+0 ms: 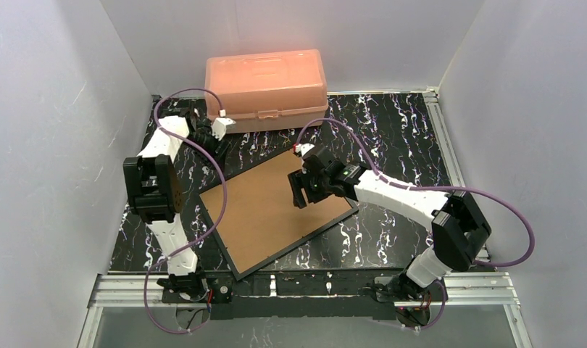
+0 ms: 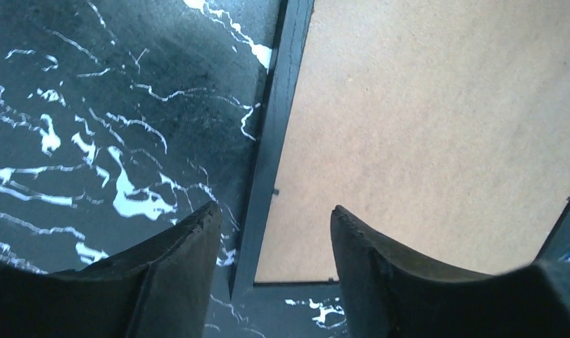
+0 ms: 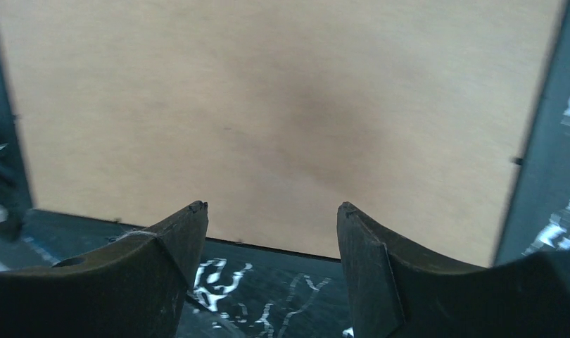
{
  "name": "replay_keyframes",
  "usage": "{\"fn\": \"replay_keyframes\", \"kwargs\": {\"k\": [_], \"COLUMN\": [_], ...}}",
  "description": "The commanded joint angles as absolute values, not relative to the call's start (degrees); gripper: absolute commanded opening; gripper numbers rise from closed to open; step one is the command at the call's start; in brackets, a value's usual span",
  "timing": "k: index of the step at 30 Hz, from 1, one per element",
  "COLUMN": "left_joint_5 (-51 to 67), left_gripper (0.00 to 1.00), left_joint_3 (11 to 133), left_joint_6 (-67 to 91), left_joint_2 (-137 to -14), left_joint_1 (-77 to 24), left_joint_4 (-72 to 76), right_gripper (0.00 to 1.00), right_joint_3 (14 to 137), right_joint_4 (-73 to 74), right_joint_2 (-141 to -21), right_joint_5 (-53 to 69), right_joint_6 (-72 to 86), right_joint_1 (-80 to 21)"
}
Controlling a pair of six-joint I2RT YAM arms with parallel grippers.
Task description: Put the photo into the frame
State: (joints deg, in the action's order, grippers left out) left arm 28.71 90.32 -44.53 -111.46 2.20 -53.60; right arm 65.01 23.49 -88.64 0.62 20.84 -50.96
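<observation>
The black frame (image 1: 298, 243) lies flat at an angle in the middle of the table, with a plain brown backing board (image 1: 269, 210) lying in it. The photo is not in view. My left gripper (image 1: 219, 138) is open and empty beyond the frame's far left side, near the peach box. In the left wrist view its jaws (image 2: 275, 215) straddle a frame corner (image 2: 271, 141) beside the board (image 2: 423, 127). My right gripper (image 1: 303, 190) is open and empty over the board's right part. In the right wrist view it (image 3: 271, 208) hangs at the board's (image 3: 268, 105) near edge, with the frame bar (image 3: 542, 141) at right.
A closed peach plastic box (image 1: 265, 78) stands at the back of the black marbled table (image 1: 392, 130). White walls close in the left, right and back. A metal rail (image 1: 305, 286) runs along the near edge by the arm bases.
</observation>
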Motion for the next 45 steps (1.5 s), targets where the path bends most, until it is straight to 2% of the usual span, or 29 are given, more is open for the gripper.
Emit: {"fn": "replay_keyframes", "kwargs": {"k": [1, 3, 7, 11, 19, 29, 36, 40, 45], "left_joint_5": [30.57, 32.38, 30.57, 26.08, 17.07, 17.90, 21.19, 24.99, 29.28], "left_gripper": [0.67, 0.69, 0.69, 0.69, 0.67, 0.64, 0.58, 0.54, 0.52], "left_joint_3": [90.22, 85.40, 72.87, 61.61, 43.08, 27.87, 21.70, 19.63, 22.17], "left_joint_6": [-52.30, -59.87, -76.88, -87.71, -98.90, -118.01, -122.76, -119.21, -111.58], "left_joint_2": [-103.84, -99.46, -89.46, -81.24, -64.95, -52.88, -52.75, -51.34, -49.36], "left_joint_1": [2.91, 2.75, 2.33, 1.63, -7.05, -8.88, -8.88, -8.96, -8.88], "left_joint_4": [-61.97, -64.94, -68.63, -68.39, -56.11, -44.36, -32.78, -23.85, -22.07], "right_gripper": [0.76, 0.76, 0.81, 0.84, 0.91, 0.92, 0.92, 0.92, 0.90], "right_joint_3": [64.97, 65.19, 67.15, 66.59, 64.49, 64.57, 64.67, 62.92, 59.26], "right_joint_4": [27.39, 27.06, 30.00, 27.19, 20.16, 16.44, 15.51, 14.31, 11.10], "right_joint_2": [-87.76, -88.34, -90.78, -92.58, -94.19, -99.06, -101.29, -101.98, -102.61], "right_joint_5": [-7.32, -6.43, -12.96, -10.39, -4.98, 1.20, 5.32, 7.93, 12.50], "right_joint_6": [17.13, 16.77, 16.10, 16.47, 17.84, 18.63, 18.95, 19.65, 22.23], "right_joint_1": [-48.76, -48.86, -46.36, -40.71, -33.87, -30.48, -29.45, -28.70, -28.19]}}
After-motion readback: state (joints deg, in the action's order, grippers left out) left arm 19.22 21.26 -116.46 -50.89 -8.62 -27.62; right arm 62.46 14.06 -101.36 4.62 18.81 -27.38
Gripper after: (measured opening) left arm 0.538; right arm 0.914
